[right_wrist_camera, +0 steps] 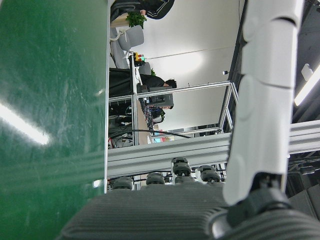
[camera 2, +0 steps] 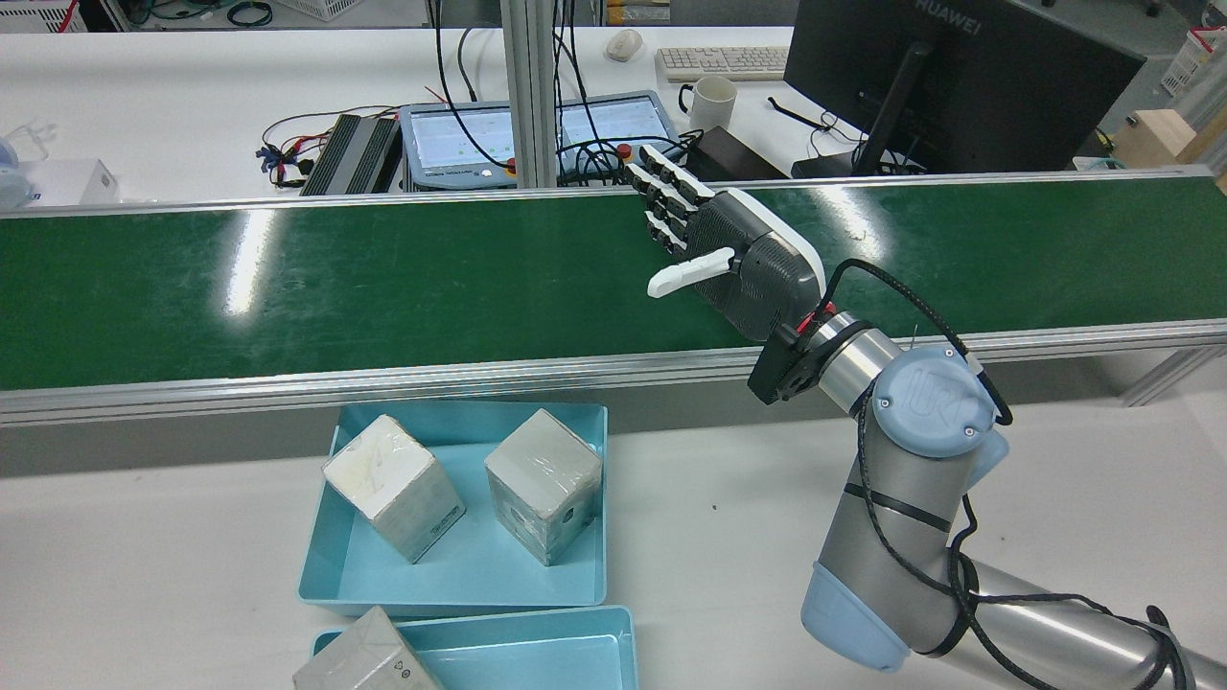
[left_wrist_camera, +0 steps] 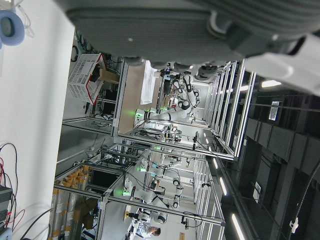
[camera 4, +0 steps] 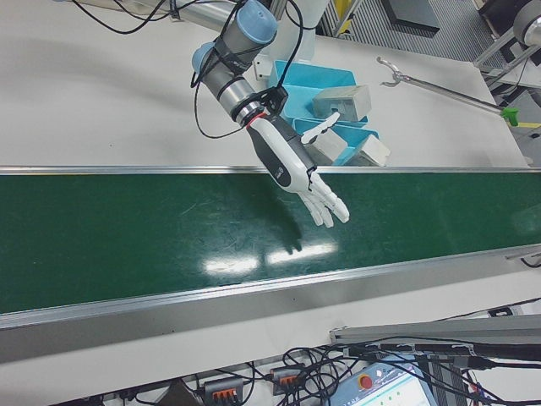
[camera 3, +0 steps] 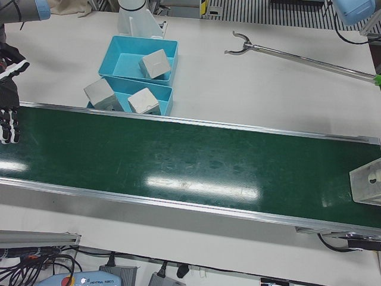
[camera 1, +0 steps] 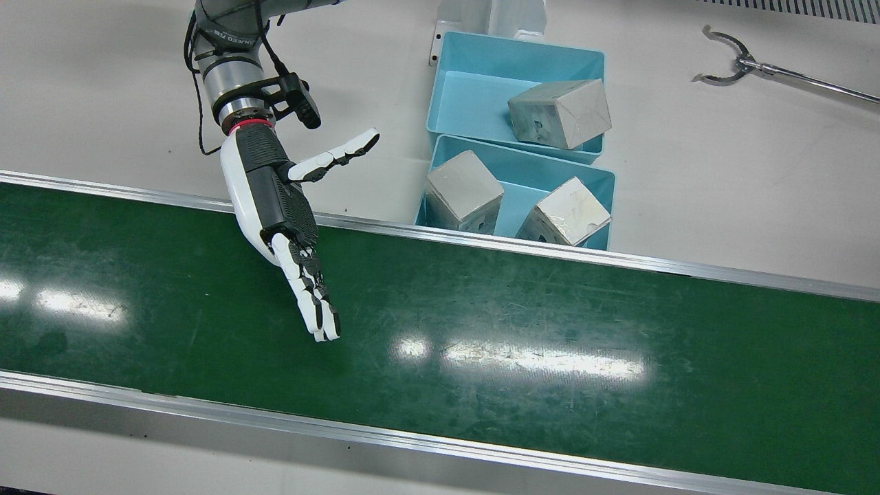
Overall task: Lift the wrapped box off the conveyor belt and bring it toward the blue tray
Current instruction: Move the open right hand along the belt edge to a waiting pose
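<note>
Dark green conveyor belt (camera 1: 481, 330), silver rails, white glare patches. White-and-black right hand (camera 1: 282, 206), red ring at wrist, over belt. Light blue trays (camera 1: 522, 55) beside belt, silver-grey wrapped boxes (camera 1: 560, 113) inside. Pale grey-white wrapped box (camera 3: 368, 183) on belt's far end. Off-white table (camera 1: 722, 172). Grey metal grabber tool (camera 1: 729, 65).

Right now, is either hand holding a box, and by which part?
No. The right hand hangs open over the belt, holding nothing. The left hand shows only in its own camera; nothing seen in it.
</note>
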You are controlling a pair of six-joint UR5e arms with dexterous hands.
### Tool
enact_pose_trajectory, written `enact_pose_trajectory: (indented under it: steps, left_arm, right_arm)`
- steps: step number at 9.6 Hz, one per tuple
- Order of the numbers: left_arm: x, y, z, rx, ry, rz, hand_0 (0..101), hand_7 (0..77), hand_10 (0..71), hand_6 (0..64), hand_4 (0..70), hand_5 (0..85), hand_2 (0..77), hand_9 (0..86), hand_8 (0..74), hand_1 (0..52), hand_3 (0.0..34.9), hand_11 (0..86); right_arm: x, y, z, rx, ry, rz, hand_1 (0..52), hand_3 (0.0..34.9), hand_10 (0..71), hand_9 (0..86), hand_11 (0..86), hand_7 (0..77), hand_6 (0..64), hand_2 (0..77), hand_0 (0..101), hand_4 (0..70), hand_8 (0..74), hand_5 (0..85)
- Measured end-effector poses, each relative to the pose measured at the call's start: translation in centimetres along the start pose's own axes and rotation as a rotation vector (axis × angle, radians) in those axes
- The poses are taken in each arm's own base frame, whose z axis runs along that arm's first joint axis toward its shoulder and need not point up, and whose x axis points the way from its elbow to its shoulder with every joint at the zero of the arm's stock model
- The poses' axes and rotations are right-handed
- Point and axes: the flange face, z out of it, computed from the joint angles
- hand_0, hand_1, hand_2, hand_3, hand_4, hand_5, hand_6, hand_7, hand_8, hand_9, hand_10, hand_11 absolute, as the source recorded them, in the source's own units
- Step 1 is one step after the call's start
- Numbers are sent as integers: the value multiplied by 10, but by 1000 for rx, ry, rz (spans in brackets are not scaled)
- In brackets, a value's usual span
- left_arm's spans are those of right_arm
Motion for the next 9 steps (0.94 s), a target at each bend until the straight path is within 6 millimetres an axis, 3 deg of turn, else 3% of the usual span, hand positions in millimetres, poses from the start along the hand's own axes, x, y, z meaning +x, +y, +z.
enact_pose_trajectory:
  steps: [1, 2, 4, 5, 6, 7, 8, 9]
  left_arm:
    - [0, 0, 0, 0, 0, 0, 0, 5, 0, 5, 0, 11, 11, 5, 11, 0, 0, 5]
    - [0, 0, 0, 0, 0, 0, 0, 5, 5, 5, 0, 11, 5, 5, 5, 0, 0, 5]
    - [0, 0, 0, 0, 0, 0, 0, 5, 5, 5, 0, 11, 11, 5, 11, 0, 0, 5]
    - [0, 0, 0, 0, 0, 0, 0, 5, 5, 5, 0, 11, 5, 5, 11, 0, 0, 5]
    - [0, 0, 0, 0, 0, 0, 0, 5, 5, 5, 0, 11, 5, 5, 5, 0, 0, 5]
    - [0, 0, 0, 0, 0, 0, 0, 5, 5, 5, 0, 11, 5, 5, 11, 0, 0, 5]
    - [0, 0, 0, 0, 0, 0, 0, 5, 5, 5, 0, 11, 5, 5, 11, 0, 0, 5]
    - [0, 0, 0, 0, 0, 0, 0, 5, 5, 5, 0, 11, 5, 5, 5, 0, 0, 5]
  right_arm:
    - [0, 1, 1, -1, 0, 0, 125, 53, 0, 11, 16, 44, 0, 16, 483, 11, 0, 22]
    - [1, 2, 2, -2, 2, 1, 125, 83, 0, 11, 16, 0, 0, 16, 479, 0, 0, 16]
    - [3, 4, 6, -7, 2, 1, 125, 47, 0, 11, 11, 44, 0, 16, 479, 38, 0, 11]
    - [1, 7, 14, -12, -6, 0, 125, 47, 0, 11, 11, 44, 0, 16, 479, 38, 0, 11]
    - [-2, 10, 21, -14, -13, -4, 153, 21, 0, 11, 11, 87, 33, 16, 479, 65, 0, 55]
    - [-3, 9, 29, -14, -19, -7, 191, 12, 0, 11, 11, 142, 55, 104, 520, 109, 16, 87]
    - [-2, 5, 35, -15, -22, -9, 191, 5, 0, 11, 11, 158, 71, 136, 523, 120, 27, 87]
    - [-2, -1, 41, -13, -27, -10, 169, 6, 0, 16, 11, 175, 82, 109, 513, 142, 27, 98]
